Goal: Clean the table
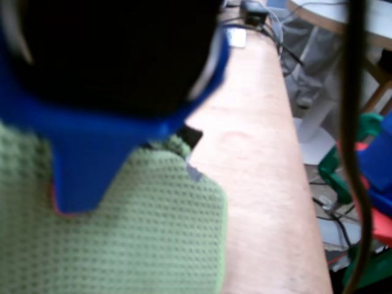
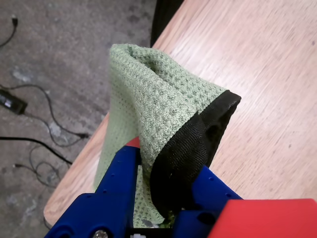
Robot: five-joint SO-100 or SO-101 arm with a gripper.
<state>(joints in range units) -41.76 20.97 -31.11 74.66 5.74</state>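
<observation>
A green cloth (image 1: 153, 226) is held above the near left part of the table (image 1: 263, 184), partly under the blurred blue gripper (image 1: 79, 177), while cables (image 1: 275, 30) sit at the far edge.

We see cloth (image 2: 158, 109) held above table (image 2: 267, 74) edge, centre of wrist view, between gripper (image 2: 166, 198) fingers, floor upper left.

Green waffle-weave cloth (image 2: 158, 106), black-edged
</observation>
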